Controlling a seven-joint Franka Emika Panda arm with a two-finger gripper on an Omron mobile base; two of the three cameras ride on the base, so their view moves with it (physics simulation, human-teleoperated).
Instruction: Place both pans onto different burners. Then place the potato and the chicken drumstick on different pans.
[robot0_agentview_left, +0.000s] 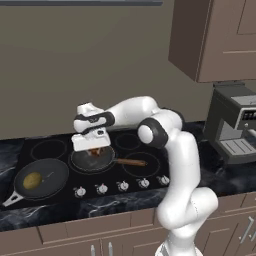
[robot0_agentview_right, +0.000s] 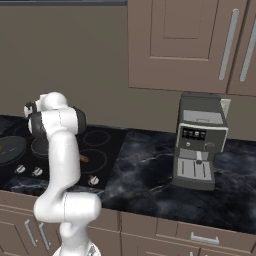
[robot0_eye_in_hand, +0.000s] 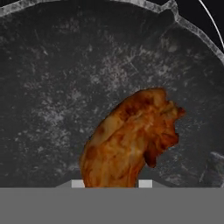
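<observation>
Reddish-brown chicken drumstick (robot0_eye_in_hand: 131, 144) fills the near part of the hand view, pinched between the two-finger gripper (robot0_agentview_left: 95, 149), whose jaws stand narrowly apart around the meat. Beneath it lies the speckled floor of the dark grey frying pan with the long brown wooden handle (robot0_agentview_left: 92, 161), which sits on a central ring of the flat black glass cooktop (robot0_agentview_left: 137, 142). To the left and nearer, the small yellowish-tan potato (robot0_agentview_left: 32, 181) rests inside the black frying pan with the short grey handle (robot0_agentview_left: 47, 176), on its own burner. Holding the meat low over the pan appears meant for a gentle release, seemingly the last step.
</observation>
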